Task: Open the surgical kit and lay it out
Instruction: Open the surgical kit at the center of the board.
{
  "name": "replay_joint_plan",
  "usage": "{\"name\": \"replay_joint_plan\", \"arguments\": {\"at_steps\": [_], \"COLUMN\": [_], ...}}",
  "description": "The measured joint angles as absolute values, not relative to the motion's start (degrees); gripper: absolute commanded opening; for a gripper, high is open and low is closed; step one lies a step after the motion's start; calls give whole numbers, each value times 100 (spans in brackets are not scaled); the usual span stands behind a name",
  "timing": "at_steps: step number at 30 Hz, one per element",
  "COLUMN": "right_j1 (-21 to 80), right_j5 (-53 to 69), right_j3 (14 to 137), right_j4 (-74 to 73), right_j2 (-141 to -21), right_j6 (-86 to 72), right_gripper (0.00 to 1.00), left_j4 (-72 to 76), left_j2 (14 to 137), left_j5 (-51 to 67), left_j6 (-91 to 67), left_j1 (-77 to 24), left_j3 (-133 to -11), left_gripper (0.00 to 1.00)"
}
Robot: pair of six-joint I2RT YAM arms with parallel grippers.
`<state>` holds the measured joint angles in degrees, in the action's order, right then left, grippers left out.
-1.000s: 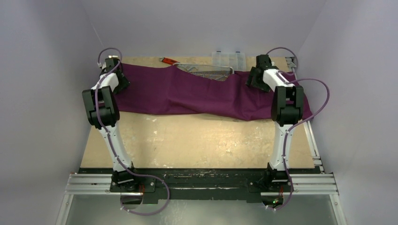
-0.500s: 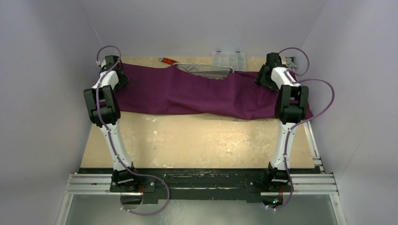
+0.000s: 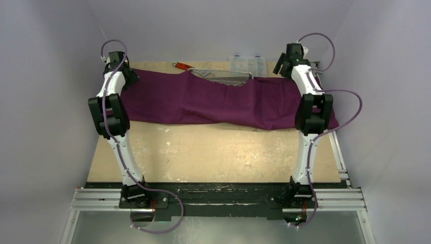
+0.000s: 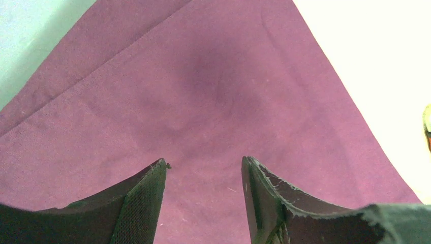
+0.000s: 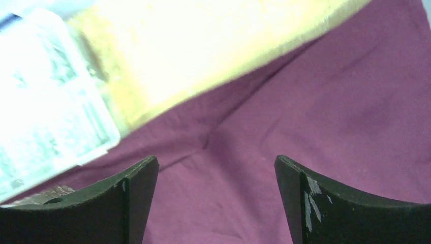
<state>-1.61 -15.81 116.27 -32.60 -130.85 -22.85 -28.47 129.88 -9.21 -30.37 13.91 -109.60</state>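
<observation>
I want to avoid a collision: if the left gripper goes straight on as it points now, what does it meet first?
The left gripper would likely meet the purple cloth first; it lies right ahead of the open jaws. Depth is unclear.

Robot test cell, lab-type: plain pale enclosure walls [image 3: 213, 25], bare plywood tabletop [image 3: 213, 152], aluminium extrusion rail [image 3: 218, 202] carrying two arm bases [image 3: 140, 195], loose purple cabling [image 3: 175, 216].

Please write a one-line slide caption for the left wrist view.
Open left pincer over the dark-purple cloth, table visible at upper right.
</observation>
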Motion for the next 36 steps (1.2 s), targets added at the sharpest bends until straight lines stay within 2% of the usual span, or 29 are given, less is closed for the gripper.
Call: {"name": "replay_joint_plan", "arguments": {"at_steps": [6, 7, 8, 15, 21, 24, 25, 33, 36], "right_j1": [10, 12, 10, 32, 86, 99, 102, 99, 102], "right_j5": [-1881, -1894, -1898, -1787, -1721, -1719, -1719, -1682, -1649], "right_j3": [12173, 12175, 12175, 12110, 12110, 12110, 12110, 12073, 11697], "right_j4": [-3212, -3214, -3216, -3291, -3336, -3341, -3343, -3387, -3446], "right_j2": [-13358, -13408, -13478, -13760, -13762, -13760, -13762, -13743, -13513], "right_j6": [-2241, -2239, -2239, -1640, -1417, -1369, -1361, -1339, -1413], "right_gripper": [88, 70, 64, 37, 5, 4, 0, 0, 0], "left_j4": [-2906, -2932, -2943, -2967, -2974, -2967, -2967, -2967, -2956], "left_j2": [12921, 12921, 12921, 12921, 12921, 12921, 12921, 12919, 12910], "left_j5": [-886, -873, -871, -834, -801, -788, -786, -762, -729], "left_j6": [-3039, -3039, -3041, -3046, -3076, -3089, -3089, -3092, -3092], "left_j1": [1391, 1391, 1391, 1391, 1391, 1391, 1391, 1391, 1391], "left_j3": [-10971, -10971, -10969, -10864, -10787, -10787, -10787, -10787, -10755], "left_gripper": [55, 55, 55, 55, 55, 55, 55, 55, 55]}}
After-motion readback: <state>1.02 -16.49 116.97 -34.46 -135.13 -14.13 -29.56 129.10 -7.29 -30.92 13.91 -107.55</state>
